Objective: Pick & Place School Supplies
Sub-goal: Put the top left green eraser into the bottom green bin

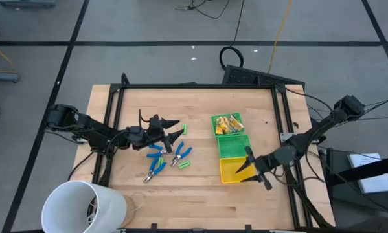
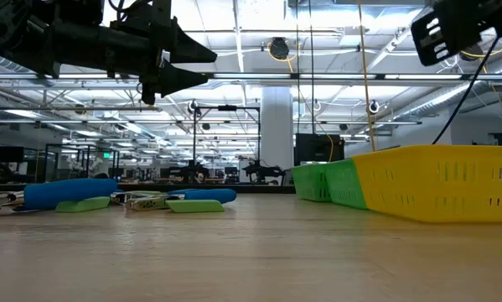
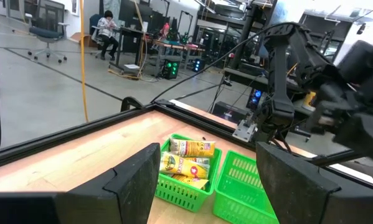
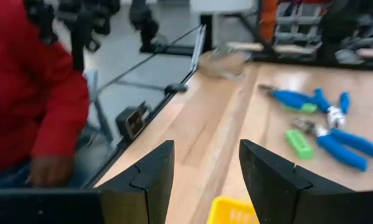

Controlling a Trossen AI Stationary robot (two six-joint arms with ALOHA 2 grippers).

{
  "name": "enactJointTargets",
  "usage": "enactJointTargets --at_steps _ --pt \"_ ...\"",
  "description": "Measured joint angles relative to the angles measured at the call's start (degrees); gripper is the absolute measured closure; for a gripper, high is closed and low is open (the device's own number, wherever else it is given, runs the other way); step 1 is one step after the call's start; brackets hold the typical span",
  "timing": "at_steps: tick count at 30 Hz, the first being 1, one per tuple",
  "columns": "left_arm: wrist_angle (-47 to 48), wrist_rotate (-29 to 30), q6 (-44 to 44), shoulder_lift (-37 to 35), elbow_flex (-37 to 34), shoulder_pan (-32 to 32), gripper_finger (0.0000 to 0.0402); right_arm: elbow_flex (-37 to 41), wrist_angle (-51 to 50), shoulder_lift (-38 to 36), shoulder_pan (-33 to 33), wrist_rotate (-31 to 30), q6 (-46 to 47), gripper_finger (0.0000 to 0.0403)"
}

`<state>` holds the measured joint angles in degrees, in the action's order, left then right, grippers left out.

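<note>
Blue-handled pliers [image 1: 156, 149] [image 4: 339, 142] and short green pieces [image 1: 184, 164] [image 4: 298, 143] lie flat on the wooden table, left of centre. Yellow-tan wrapped blocks [image 1: 227, 122] [image 3: 187, 163] lie in the far green bin [image 1: 214, 127]. My left gripper [image 1: 175, 131] [image 3: 208, 186] hovers open above the pliers, pointing level toward the bins, with nothing between its fingers. Over the yellow bin [image 1: 227, 172] [image 4: 231, 213] my right gripper [image 1: 249, 167] [image 4: 206, 180] is open too, holding nothing, and points toward the table's left.
A green bin [image 1: 234, 146] [image 3: 242, 186] stands between the far green bin and the yellow one. A large white cup [image 1: 83, 207] lies at the near left corner. A black frame [image 1: 194, 86] borders the table. A person's red sleeve [image 4: 30, 81] shows beyond the near edge.
</note>
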<state>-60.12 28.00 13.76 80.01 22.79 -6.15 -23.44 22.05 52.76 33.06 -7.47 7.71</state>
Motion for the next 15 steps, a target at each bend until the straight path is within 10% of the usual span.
enactJointTargets --at_steps 15 --pt "0.00 -0.02 0.00 0.00 0.00 0.02 0.0133 4.14 -5.83 -12.67 -8.24 -0.15 -0.05 0.0232"
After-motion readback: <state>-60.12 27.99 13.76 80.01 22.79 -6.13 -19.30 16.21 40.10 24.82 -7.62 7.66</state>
